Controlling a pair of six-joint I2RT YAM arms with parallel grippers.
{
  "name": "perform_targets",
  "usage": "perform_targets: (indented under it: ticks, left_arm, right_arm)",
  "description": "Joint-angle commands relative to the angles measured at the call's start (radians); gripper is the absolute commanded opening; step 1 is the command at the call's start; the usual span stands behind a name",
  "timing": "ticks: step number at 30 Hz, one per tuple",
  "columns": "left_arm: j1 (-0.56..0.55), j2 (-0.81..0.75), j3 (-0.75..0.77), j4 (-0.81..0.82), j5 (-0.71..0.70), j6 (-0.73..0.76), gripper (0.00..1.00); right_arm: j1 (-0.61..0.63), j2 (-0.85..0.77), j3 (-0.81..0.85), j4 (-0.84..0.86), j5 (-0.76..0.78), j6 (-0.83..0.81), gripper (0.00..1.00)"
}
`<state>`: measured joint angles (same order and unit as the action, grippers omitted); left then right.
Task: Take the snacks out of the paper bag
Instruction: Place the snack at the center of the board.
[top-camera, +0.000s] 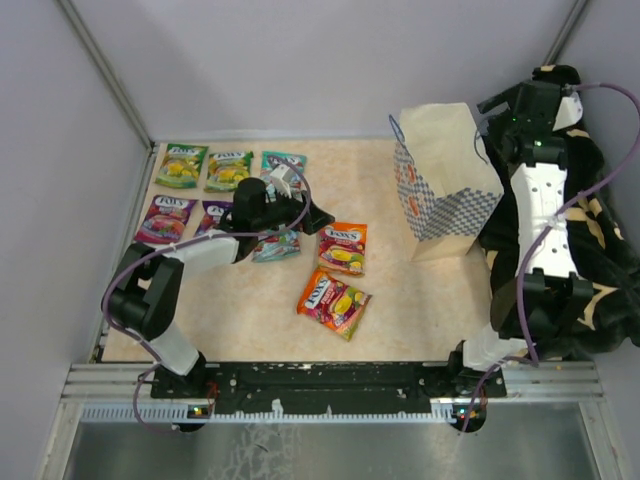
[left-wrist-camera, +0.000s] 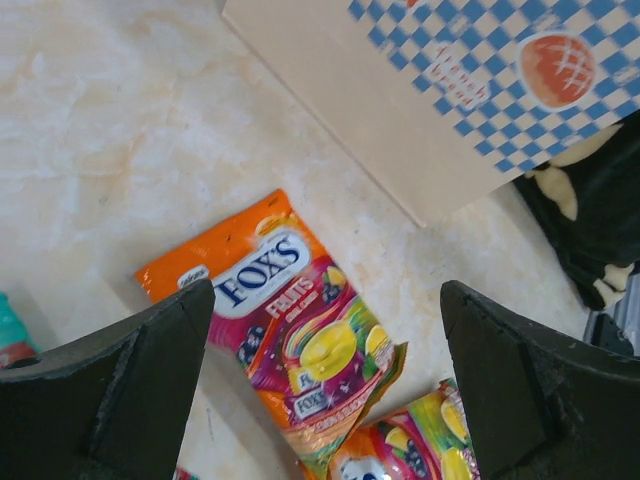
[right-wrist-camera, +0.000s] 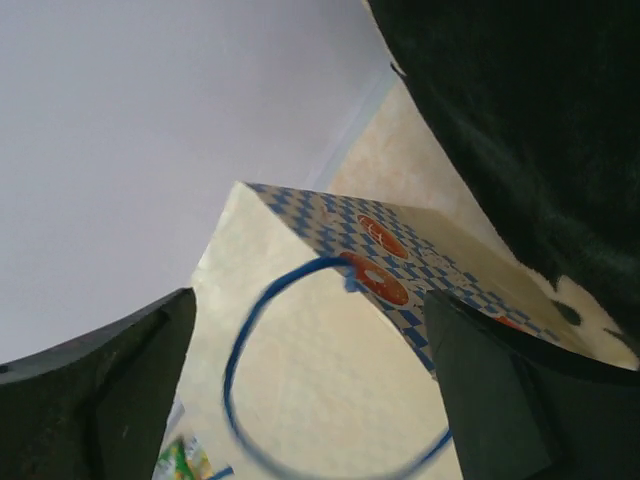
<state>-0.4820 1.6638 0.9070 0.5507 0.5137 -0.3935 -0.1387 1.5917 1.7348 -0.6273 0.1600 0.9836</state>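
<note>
The left gripper (left-wrist-camera: 325, 395) is hanging with its fingers wide apart over the snacks (top-camera: 342, 247) lying on the table (top-camera: 420, 310), and further right the paper bag (top-camera: 445, 180) is standing up while the right gripper (right-wrist-camera: 310, 385) is hovering, fingers apart, by its blue handle (right-wrist-camera: 238, 340).

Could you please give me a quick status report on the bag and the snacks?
Left gripper open over an orange packet. Right gripper open, blue handle of the paper bag between its jaws. Other snacks on the table; nothing blocking.
</note>
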Motion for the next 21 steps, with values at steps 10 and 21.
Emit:
perform_targets:
  ticks: [10, 21]
  left_arm:
    - [-0.080, -0.295, -0.071, -0.385, -0.266, 0.218, 1.00]
    - [-0.227, -0.811, -0.572, -0.219, -0.844, 0.027, 1.00]
  right_arm:
    - [0.219, -0.458, -0.207, 0.292, -0.003, -0.476, 0.99]
    - [1.176, -0.491, -0.792, 0.454, 0.671, -0.676, 0.99]
